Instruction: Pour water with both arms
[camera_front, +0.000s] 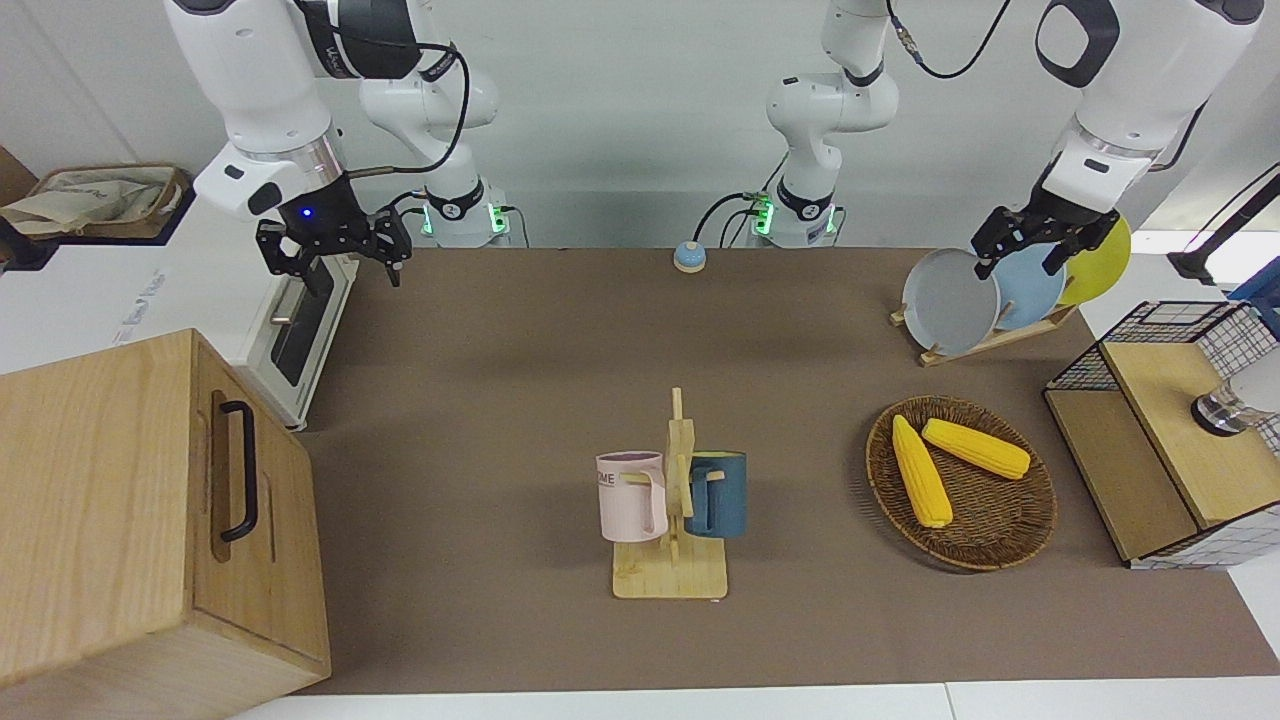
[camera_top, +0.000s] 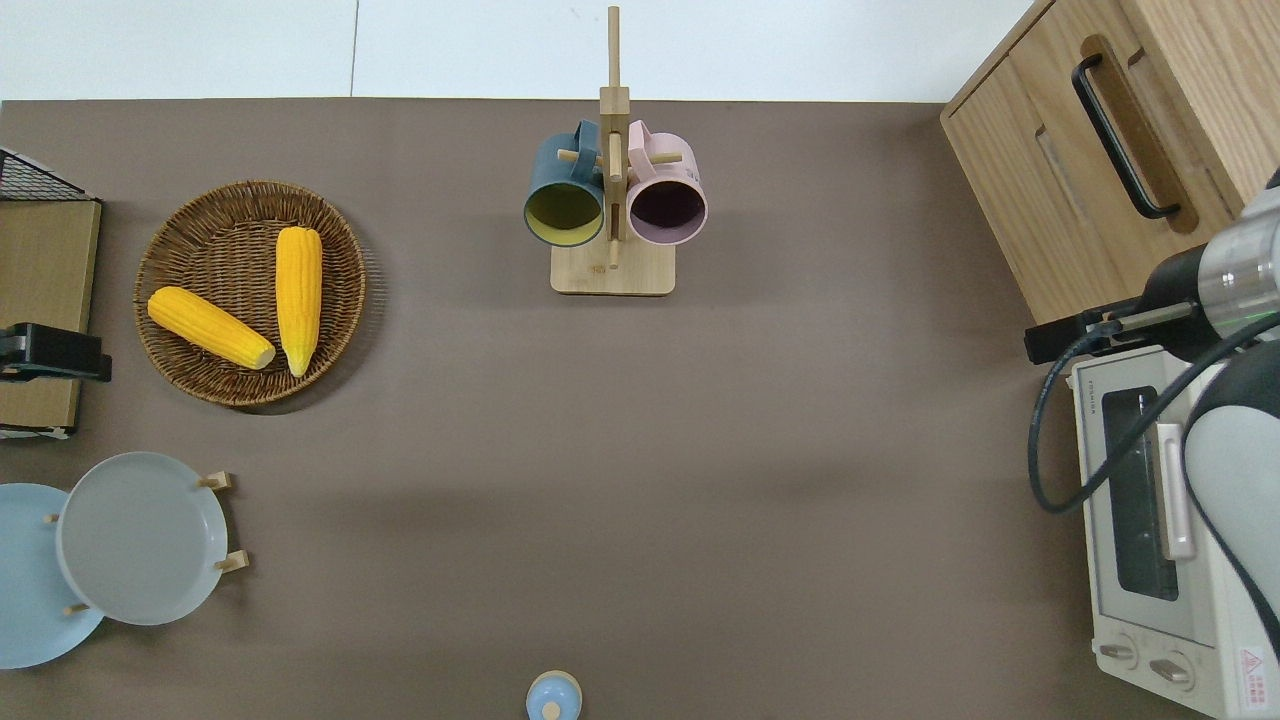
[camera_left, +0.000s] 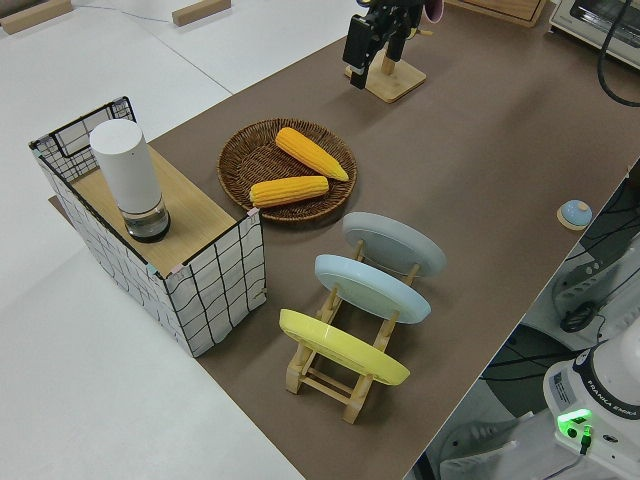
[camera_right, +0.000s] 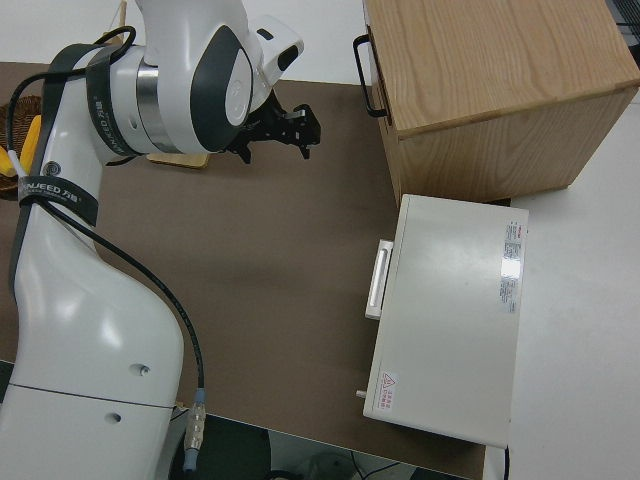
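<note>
My two white arms both hang in the air with nothing in them. The left gripper (camera_front: 1022, 262) (camera_top: 55, 353) (camera_left: 377, 40) is open high up near the wicker basket at the left arm's end of the table. The right gripper (camera_front: 335, 268) (camera_top: 1062, 338) (camera_right: 282, 135) is open high over the open table in front of the wooden cabinet (camera_top: 1120, 150) and the toaster oven (camera_top: 1165, 520). A pink mug (camera_front: 630, 497) and a dark blue mug (camera_front: 720, 493) hang on a wooden rack (camera_front: 670, 578) at mid-table. Water is out of view.
A white cylinder (camera_left: 127, 172) stands on the wire shelf. A wicker basket (camera_top: 250, 385) holds two corn cobs. A plate rack (camera_left: 335, 385) carries grey, blue and yellow plates. A small blue bell (camera_top: 553, 697) sits close to the robots.
</note>
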